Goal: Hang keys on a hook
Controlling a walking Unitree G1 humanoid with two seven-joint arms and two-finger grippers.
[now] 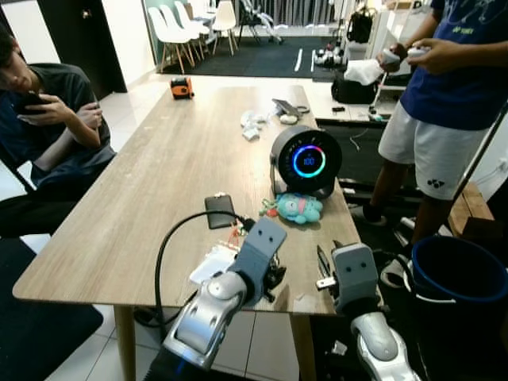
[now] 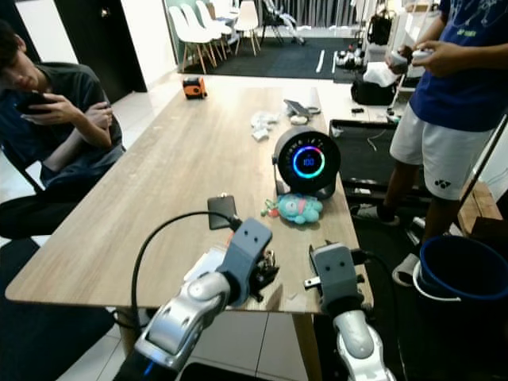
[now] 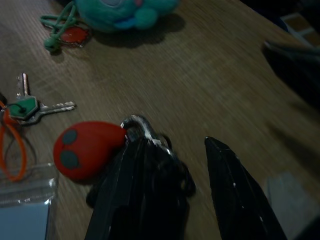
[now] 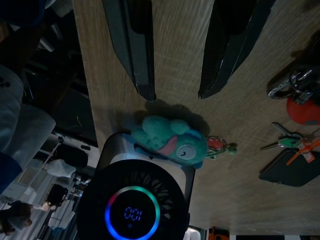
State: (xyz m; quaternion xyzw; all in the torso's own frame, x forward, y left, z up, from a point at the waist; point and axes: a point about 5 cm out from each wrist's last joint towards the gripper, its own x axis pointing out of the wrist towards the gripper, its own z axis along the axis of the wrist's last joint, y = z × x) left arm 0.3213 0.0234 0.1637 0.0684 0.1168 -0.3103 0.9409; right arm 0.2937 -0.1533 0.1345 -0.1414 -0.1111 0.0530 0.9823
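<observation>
The keys (image 3: 31, 107) lie flat on the wooden table (image 1: 159, 175), joined to an orange loop (image 3: 12, 150), beside a separate bunch with a red teardrop fob (image 3: 85, 147) and a silver clip (image 3: 142, 127). My left gripper (image 3: 172, 145) hovers low over the clip. It is open, with one finger covering the black part of the bunch behind the fob and the other finger (image 3: 235, 190) apart over bare wood. In the right wrist view the same bunch (image 4: 295, 107) lies off to one side. My right gripper (image 4: 175, 94) is open over the table's near right corner, holding nothing.
A round black fan with a glowing ring (image 1: 305, 161) and a teal plush (image 1: 298, 208) stand just beyond the keys. A black phone (image 1: 219, 210) and a clear badge holder (image 1: 210, 262) lie beside them. One person sits at left (image 1: 48, 119), another stands at right (image 1: 452, 87). A blue bucket (image 1: 456, 274) is on the floor.
</observation>
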